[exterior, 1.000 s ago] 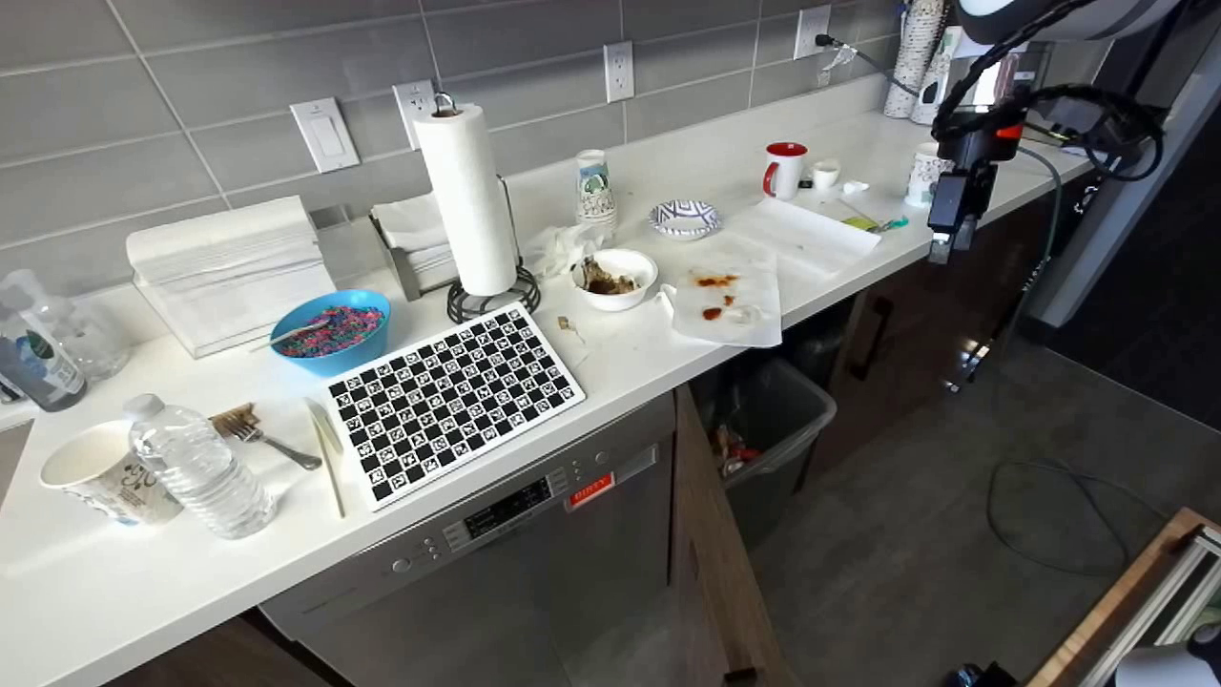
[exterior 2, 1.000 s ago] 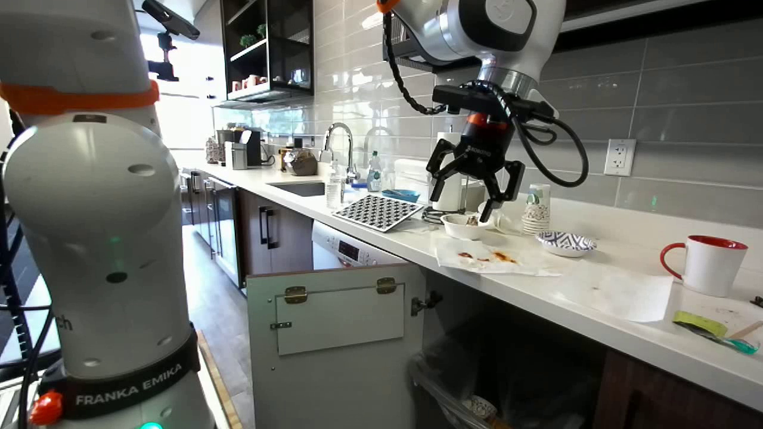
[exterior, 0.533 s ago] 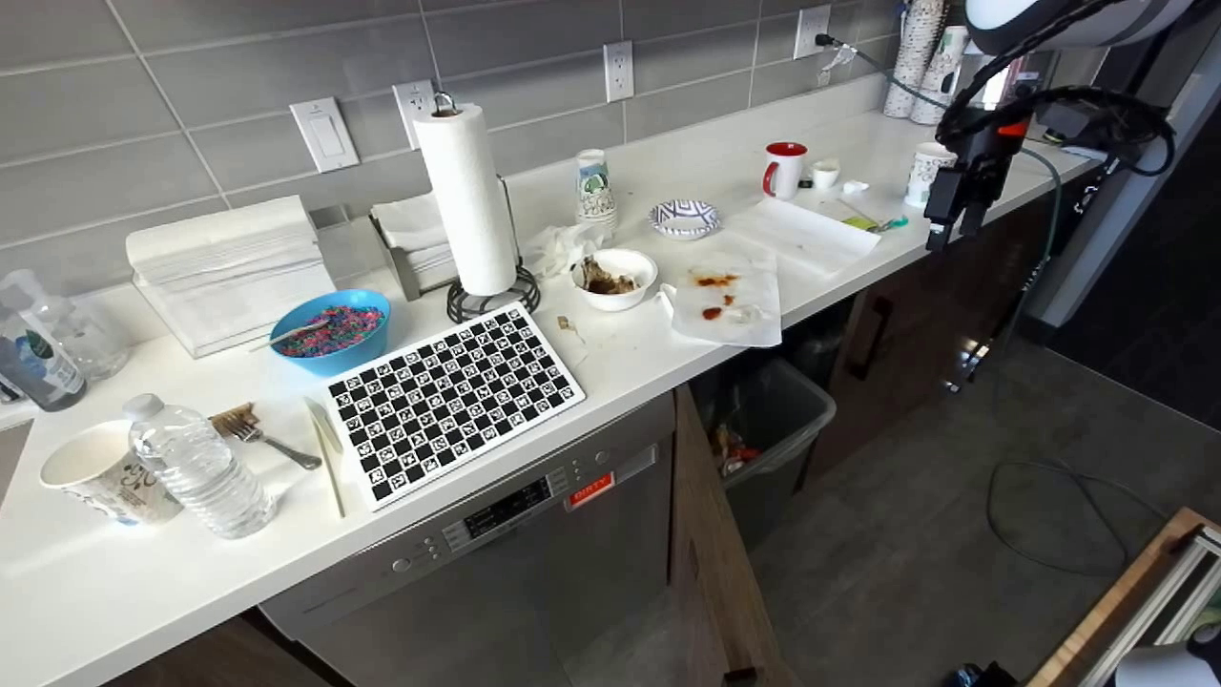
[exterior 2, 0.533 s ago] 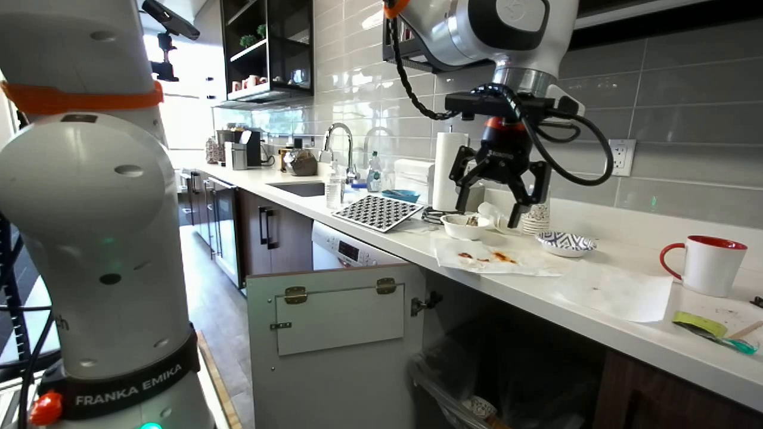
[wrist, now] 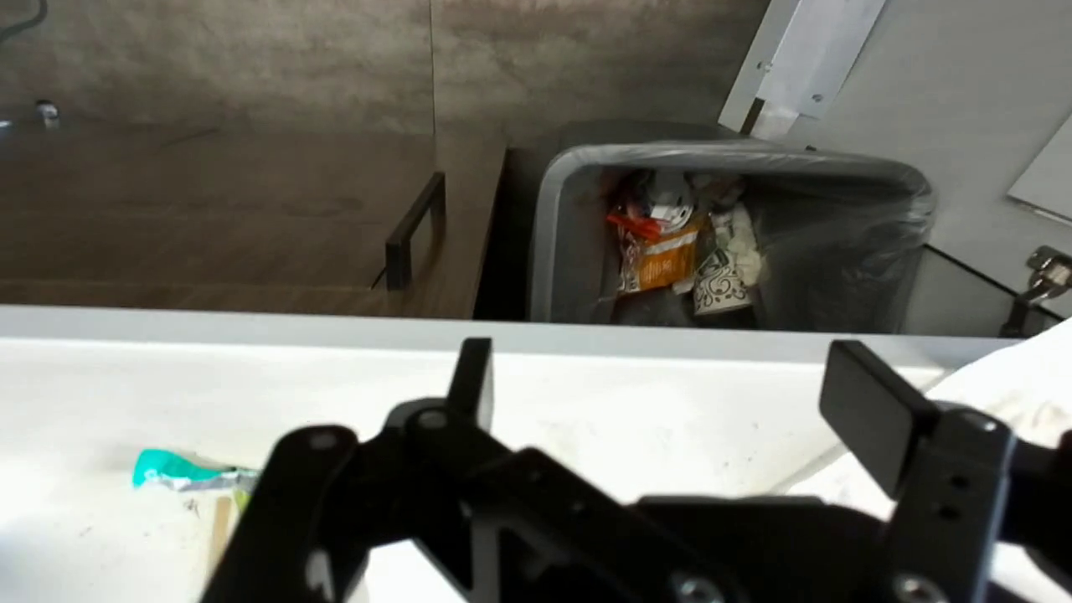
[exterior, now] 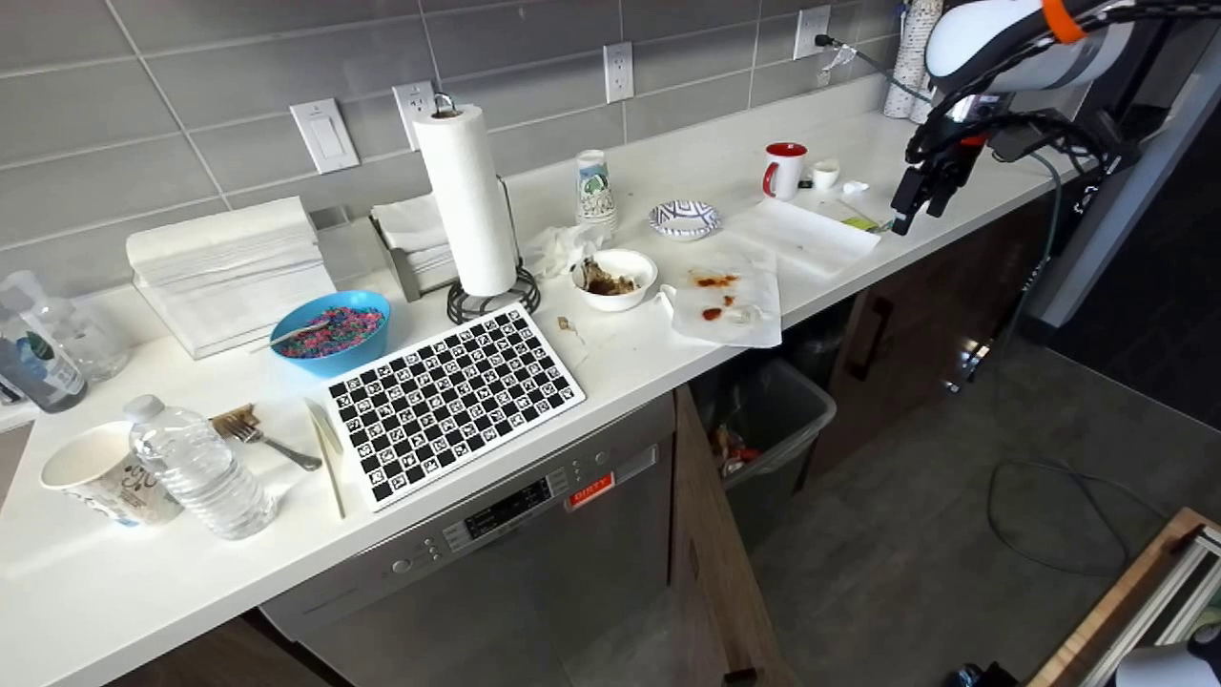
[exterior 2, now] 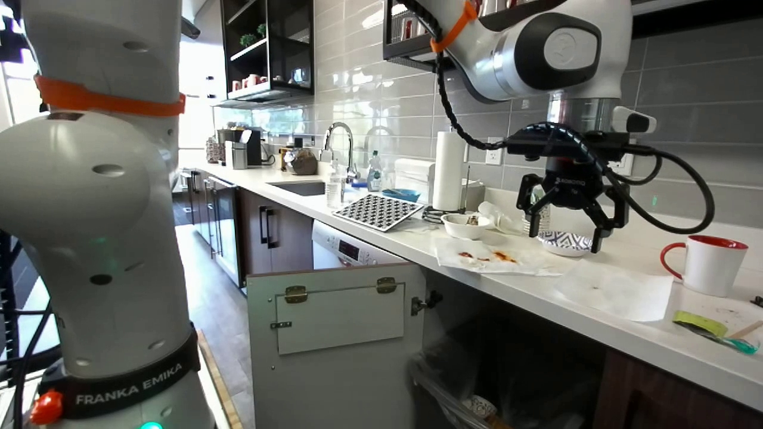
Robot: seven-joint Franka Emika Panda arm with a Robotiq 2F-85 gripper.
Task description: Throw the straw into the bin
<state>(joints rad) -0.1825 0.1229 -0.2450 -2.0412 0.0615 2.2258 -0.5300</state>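
Straw: location uncertain; two candidate sticks entered below.

Hand [wrist: 675, 395]: fingers spread wide, nothing between them, raised over the counter [wrist: 251, 385] near its front edge; spread, presumably, to give room for a pick.

Wooden stick [wrist: 219, 528]: on the counter to one side of the hand, next to a lime-and-teal wrapper [wrist: 172, 469]; whether they touch cannot be told.

Bin [wrist: 548, 234]: grey, lower than the hand and past the counter's front edge. Contains an orange packet [wrist: 667, 261] and a patterned paper cup [wrist: 718, 291]; no straw discernible. Liner [wrist: 883, 260] presumably fitted for easy emptying.

Cabinet door [exterior 2: 357, 381]: farther from the hand than the bin, swung out, presumably for access to the bin.

Slim pale stick [exterior: 330, 477]: far from the hand, on the counter beside a checkered board [exterior: 458, 405]; reason for its placing unclear.
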